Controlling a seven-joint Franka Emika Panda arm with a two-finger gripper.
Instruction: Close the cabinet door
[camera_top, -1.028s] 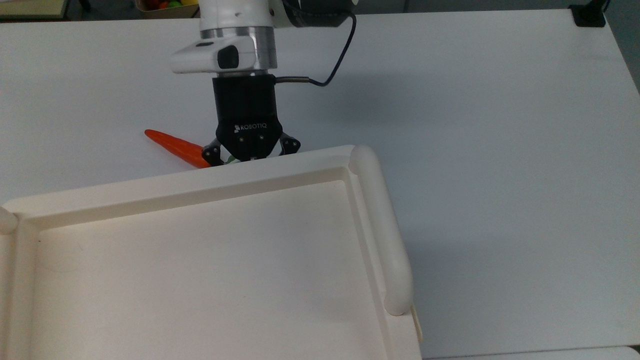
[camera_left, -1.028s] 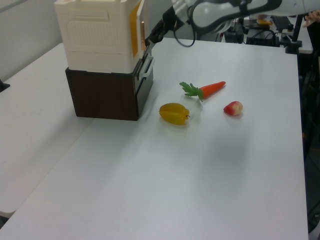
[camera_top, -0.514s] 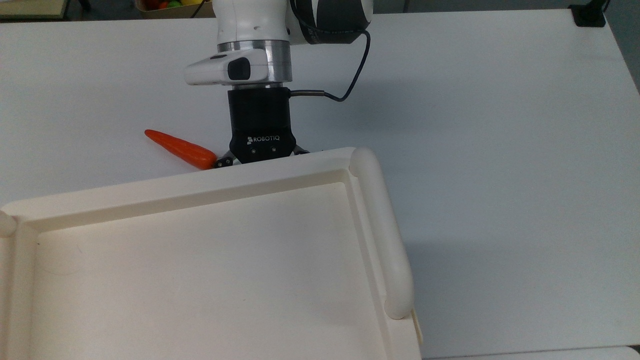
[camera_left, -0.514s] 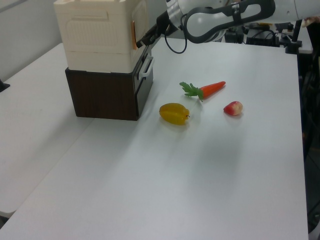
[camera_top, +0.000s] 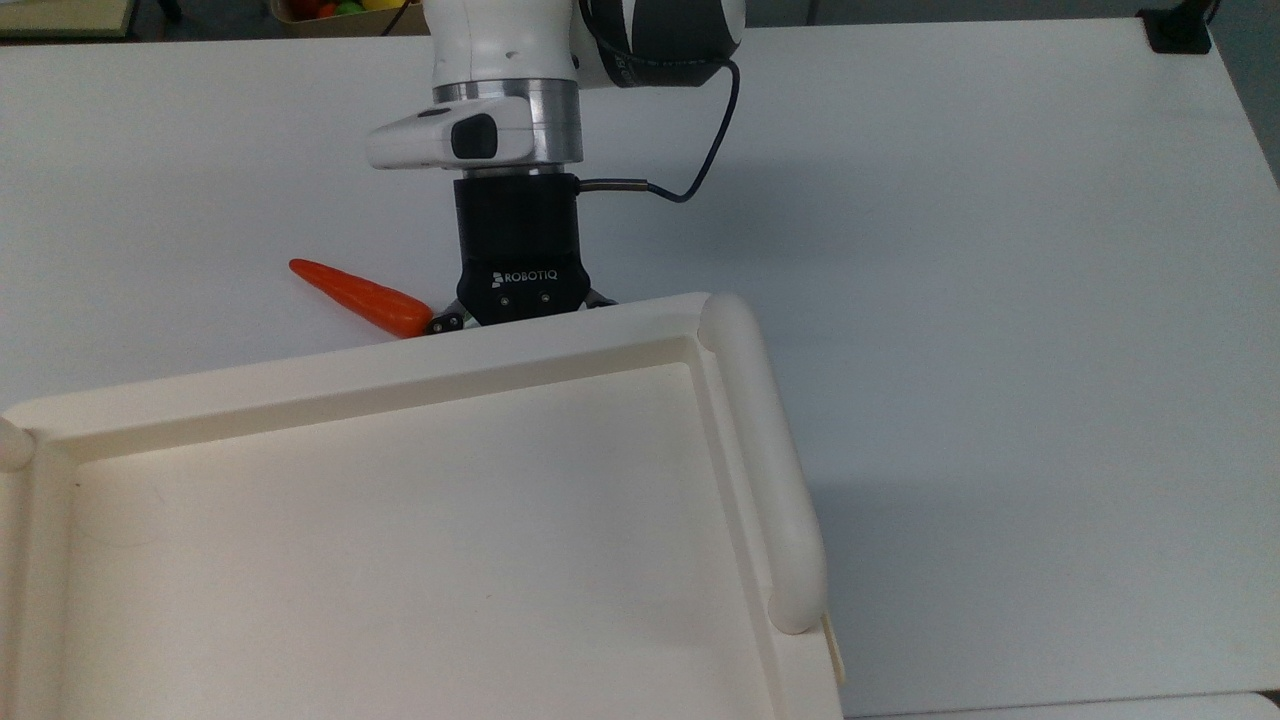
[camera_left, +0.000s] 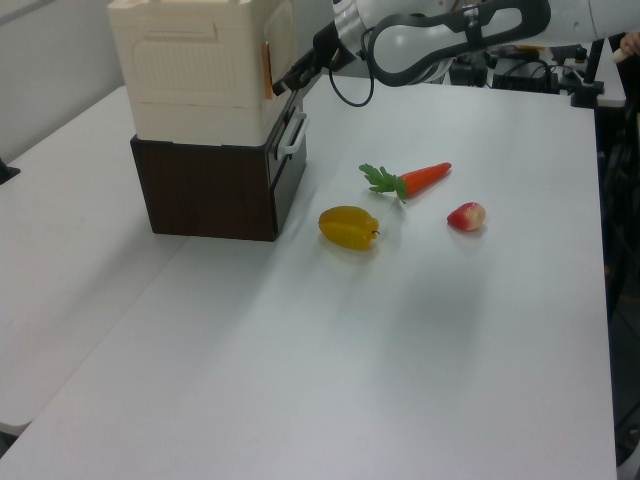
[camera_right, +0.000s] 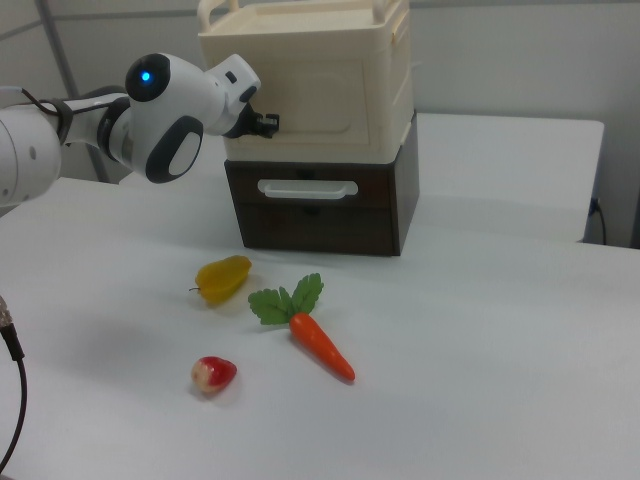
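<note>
table (camera_left: 420, 330) white, holds all | cabinet (camera_right: 320, 70) stacked on dark drawer unit (camera_right: 320, 205) at the right view's far centre | cabinet door (camera_right: 315, 85) looks nearly flush, I judge | gripper (camera_right: 268, 122) against its left edge to push; I can't tell its finger state | carrot (camera_right: 320, 345), starfruit (camera_right: 222, 278) lie nearer, clear of the door.

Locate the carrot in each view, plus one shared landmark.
Top view: carrot left of the gripper, behind the cabinet.
Left view: carrot at centre, right of the cabinet.
Right view: carrot lower centre, before the cabinet.
Landmark: the cabinet.
</note>
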